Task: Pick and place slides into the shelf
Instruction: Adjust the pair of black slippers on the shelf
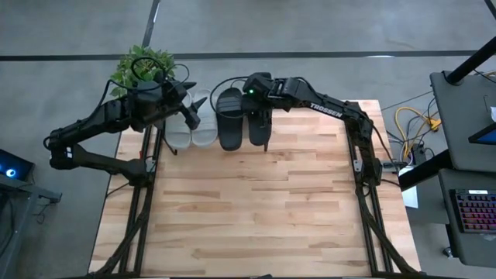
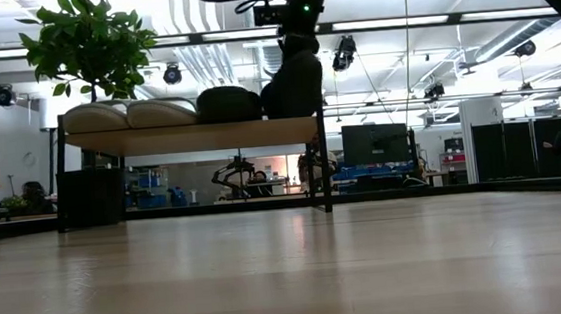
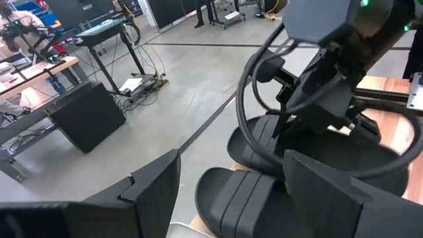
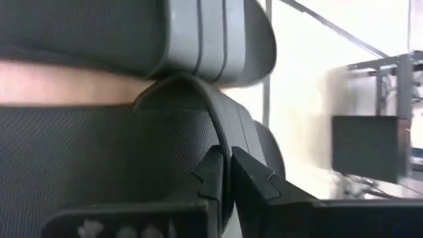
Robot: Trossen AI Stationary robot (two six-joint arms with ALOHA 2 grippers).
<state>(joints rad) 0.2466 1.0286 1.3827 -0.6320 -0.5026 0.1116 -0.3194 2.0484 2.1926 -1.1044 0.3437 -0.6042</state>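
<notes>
The shelf (image 2: 189,137) stands at the table's far edge. Four slides lie in a row on its top board: two light grey (image 1: 180,124) (image 1: 204,122) on the left, two black (image 1: 230,120) (image 1: 260,130) on the right. In the low view they show as grey (image 2: 95,116) (image 2: 162,112) and black (image 2: 228,103) (image 2: 295,88). My right gripper (image 1: 259,108) (image 4: 230,178) is shut on the rightmost black slide. My left gripper (image 1: 188,107) (image 3: 231,198) hangs open above the grey slides, facing the black pair (image 3: 241,192), and touches nothing. My right gripper pinches the strap (image 4: 221,135) of the rightmost black slide between its two fingers (image 4: 211,182), at the strap's edge. It comes from above, slanting in from the table's right. The slide's sole seems to sit on the shelf's top board (image 2: 303,120), next to the other black slide.
A potted plant (image 1: 143,66) (image 2: 86,42) stands behind the shelf's left end, close to my left arm. The wooden table (image 1: 256,201) spreads bare on the near side of the shelf. Cables hang around my right wrist (image 3: 264,99).
</notes>
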